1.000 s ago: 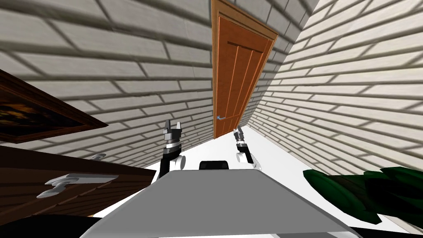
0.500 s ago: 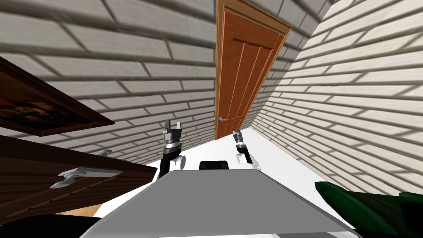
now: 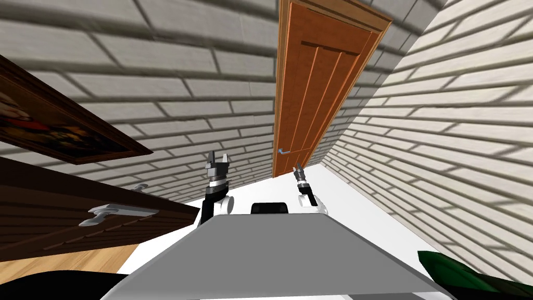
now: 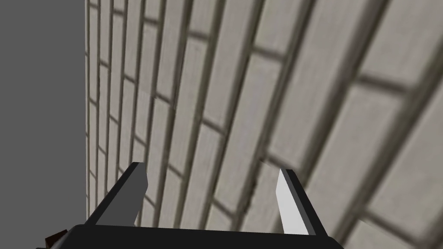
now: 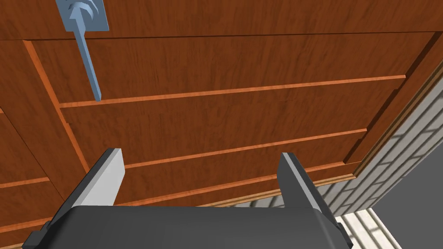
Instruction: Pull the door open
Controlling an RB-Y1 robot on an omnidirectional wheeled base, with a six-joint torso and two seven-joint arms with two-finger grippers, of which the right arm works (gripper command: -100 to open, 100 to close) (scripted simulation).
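Note:
An orange-brown panelled door (image 3: 312, 94) stands closed at the end of a narrow brick corridor. Its blue-grey lever handle (image 3: 283, 151) sits near the door's left edge. In the right wrist view the door (image 5: 242, 108) is close ahead and the handle (image 5: 85, 52) lies beyond the gripper's one finger, apart from it. My right gripper (image 3: 299, 167) is raised toward the door, short of the handle; it (image 5: 201, 173) stands open and empty. My left gripper (image 3: 218, 159) is held up beside the left brick wall, open (image 4: 212, 190) with nothing between its fingers.
Brick walls (image 3: 156, 104) close in on both sides of the white floor (image 3: 354, 203). A dark brown door (image 3: 62, 219) with a grey lever handle (image 3: 117, 212) and a framed picture (image 3: 47, 125) lie at my left. A green plant (image 3: 468, 278) pokes in at the lower right.
I have rolled forward: the orange door looms larger and nearer, while the dark door and the picture come further into view and the plant slides back past me. My left gripper holds its pose; the right one shifts slightly.

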